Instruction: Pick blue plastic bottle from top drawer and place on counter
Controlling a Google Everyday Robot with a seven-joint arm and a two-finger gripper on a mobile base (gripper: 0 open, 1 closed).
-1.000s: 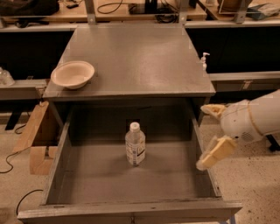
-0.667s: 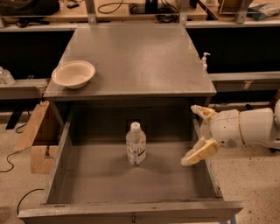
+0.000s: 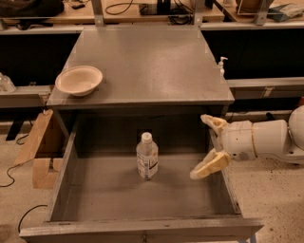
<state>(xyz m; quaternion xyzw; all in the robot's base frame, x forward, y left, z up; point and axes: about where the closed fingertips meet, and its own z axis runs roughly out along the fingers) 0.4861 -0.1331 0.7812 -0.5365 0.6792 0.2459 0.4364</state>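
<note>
The blue plastic bottle (image 3: 147, 156) looks clear, with a white cap and a white-and-dark label. It stands upright in the middle of the open top drawer (image 3: 118, 199). My gripper (image 3: 205, 147) reaches in from the right over the drawer's right side. Its two tan fingers are spread wide apart and hold nothing. It is about a hand's width right of the bottle, at roughly bottle height. The counter (image 3: 147, 66) is the grey speckled top of the cabinet behind the drawer.
A beige bowl (image 3: 79, 80) sits at the counter's front left corner. A small white pump dispenser (image 3: 221, 65) stands just right of the counter. Cardboard pieces (image 3: 40, 152) lean on the floor left of the drawer. A wooden bench (image 3: 142, 12) with cables runs behind.
My gripper has moved left from outside the drawer's right wall to over the drawer's right side, closer to the bottle. The bottle has not moved.
</note>
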